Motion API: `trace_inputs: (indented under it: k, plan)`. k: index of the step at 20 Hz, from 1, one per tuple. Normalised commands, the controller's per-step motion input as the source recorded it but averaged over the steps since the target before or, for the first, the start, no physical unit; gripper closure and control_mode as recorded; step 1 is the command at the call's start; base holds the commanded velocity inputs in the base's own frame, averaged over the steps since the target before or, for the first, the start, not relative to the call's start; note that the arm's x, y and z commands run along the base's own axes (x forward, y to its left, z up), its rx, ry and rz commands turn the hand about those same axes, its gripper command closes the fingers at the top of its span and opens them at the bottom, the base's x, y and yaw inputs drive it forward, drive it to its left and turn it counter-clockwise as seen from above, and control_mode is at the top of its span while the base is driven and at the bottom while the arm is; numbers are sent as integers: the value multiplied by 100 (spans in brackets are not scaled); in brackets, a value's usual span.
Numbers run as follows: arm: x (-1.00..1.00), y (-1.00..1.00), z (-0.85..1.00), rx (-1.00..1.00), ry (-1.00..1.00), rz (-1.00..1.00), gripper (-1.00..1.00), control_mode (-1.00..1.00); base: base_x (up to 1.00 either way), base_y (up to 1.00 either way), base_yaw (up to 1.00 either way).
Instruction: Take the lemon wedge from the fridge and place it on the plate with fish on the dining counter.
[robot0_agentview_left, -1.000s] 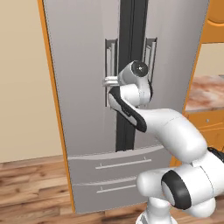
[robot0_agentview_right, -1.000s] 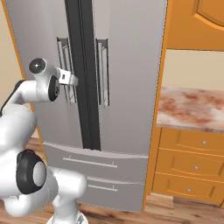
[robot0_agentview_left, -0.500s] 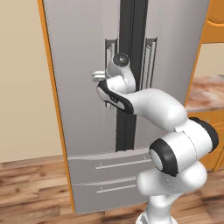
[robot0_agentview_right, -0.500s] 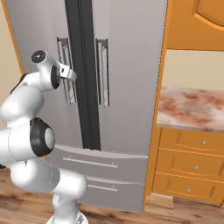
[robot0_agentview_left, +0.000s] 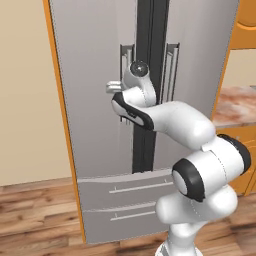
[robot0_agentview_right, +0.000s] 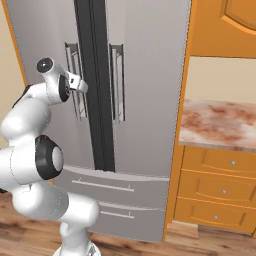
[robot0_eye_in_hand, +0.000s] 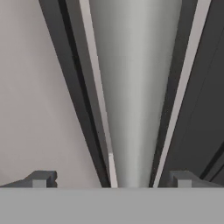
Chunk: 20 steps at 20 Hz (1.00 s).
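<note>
The fridge (robot0_agentview_left: 100, 100) stands shut, both grey doors closed on the black centre seam, two drawers below. The gripper (robot0_agentview_right: 80, 85) is up against the left door's vertical bar handle (robot0_eye_in_hand: 131, 109), about mid-height on the door. In the hand view the two dark fingertips (robot0_eye_in_hand: 41, 178) stand wide apart, as wide as they go, with the pale bar rising between them (it runs upright there). Nothing is clamped: the pads look clear of the bar on both sides, though the grey band hides their bases, so I cannot say for certain. To the right, orange cabinets (robot0_agentview_right: 220, 180) carry a mottled reddish-brown and cream countertop (robot0_agentview_right: 220, 122).
</note>
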Motion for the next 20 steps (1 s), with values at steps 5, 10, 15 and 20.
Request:
trace_inputs:
  k: [5,10,15,20]
  plan:
    - [-9,-36,-17,2,-8,6,-100,-100,0,0,0]
    - [16,1,-4,0,-1,2,-100,-100,0,0,0]
    - [33,50,-1,0,0,0,-100,-100,0,0,0]
    - [0,32,0,0,-1,0,-100,-100,0,0,0]
